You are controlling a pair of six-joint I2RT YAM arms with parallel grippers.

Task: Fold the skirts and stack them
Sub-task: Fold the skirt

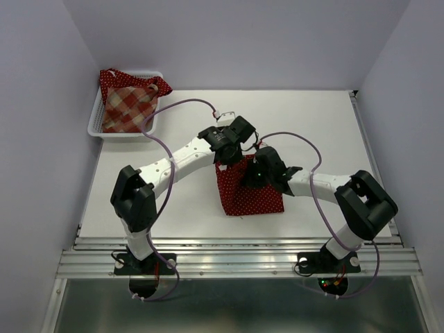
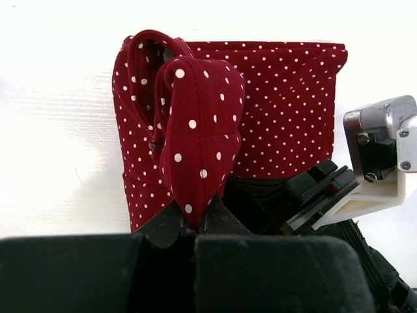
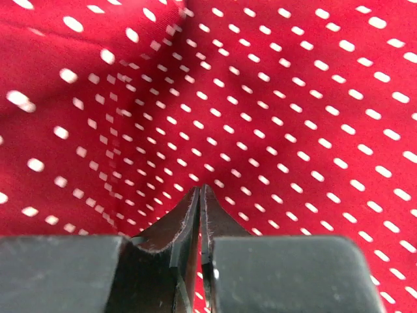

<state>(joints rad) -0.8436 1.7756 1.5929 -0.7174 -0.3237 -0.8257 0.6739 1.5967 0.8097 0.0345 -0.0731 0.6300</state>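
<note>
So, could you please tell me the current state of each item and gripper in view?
Polka-dot skirt on the table: partly folded, one fold lifted.
Left gripper: shut on that skirt's raised fold.
Right gripper: shut, tips at the cloth; pinch unclear.
Plaid skirt: lying loose in the basket.
Second polka-dot skirt: in the basket, spilling over its rim.
White mesh basket: upright, holding both.

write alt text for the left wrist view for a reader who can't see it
The left gripper pinches a bunched fold of the dark red polka-dot skirt, held up over the rest of it, which lies flat on the white table. Part of the right arm shows at the lower right.
</note>
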